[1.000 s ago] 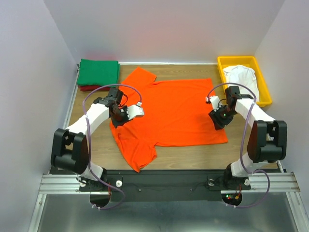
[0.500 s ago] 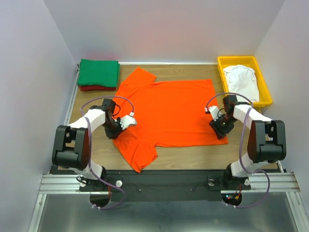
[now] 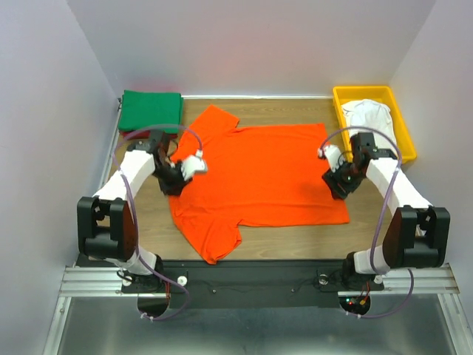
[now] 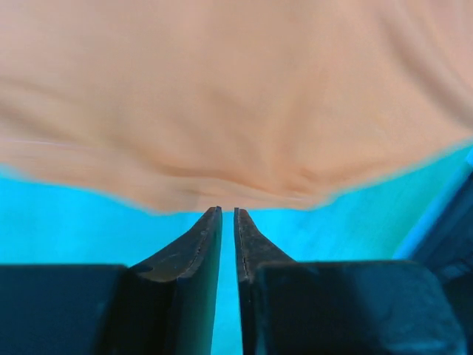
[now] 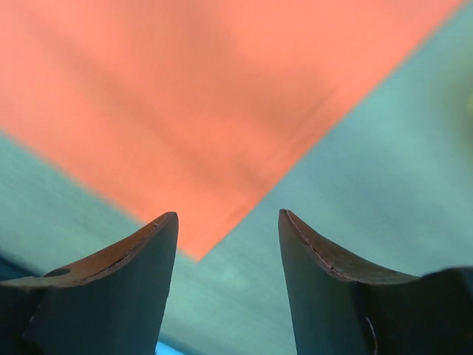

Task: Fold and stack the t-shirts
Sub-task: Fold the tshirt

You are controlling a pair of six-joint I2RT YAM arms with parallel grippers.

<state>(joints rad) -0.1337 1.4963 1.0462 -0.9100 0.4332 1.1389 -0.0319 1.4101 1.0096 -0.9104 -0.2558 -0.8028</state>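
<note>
The orange t-shirt (image 3: 259, 174) is lying spread flat across the middle of the tabletop (image 3: 284, 109), its hem pointing toward the right edge and its neck end toward the left edge. One sleeve (image 3: 215, 118) is reaching toward the far edge and the other sleeve (image 3: 214, 238) is angling toward the near edge.

The left gripper (image 3: 173, 185) is standing at the shirt's left border, between the two sleeves. In the left wrist view its fingers (image 4: 194, 248) are showing only a thin slit between them. Nothing is caught in that slit, and the cloth's edge is lying just ahead of the tips.

The right gripper (image 3: 340, 185) is standing at the hem, toward the shirt's near right corner. In the right wrist view its fingers (image 5: 126, 259) are spread wide and holding nothing, with a corner of the orange cloth lying just ahead of the gap.

The green t-shirt (image 3: 151, 111) is sitting folded in the far left corner of the tabletop. The white t-shirt (image 3: 368, 118) is lying crumpled inside the yellow tray (image 3: 341, 100) in the far right corner.
</note>
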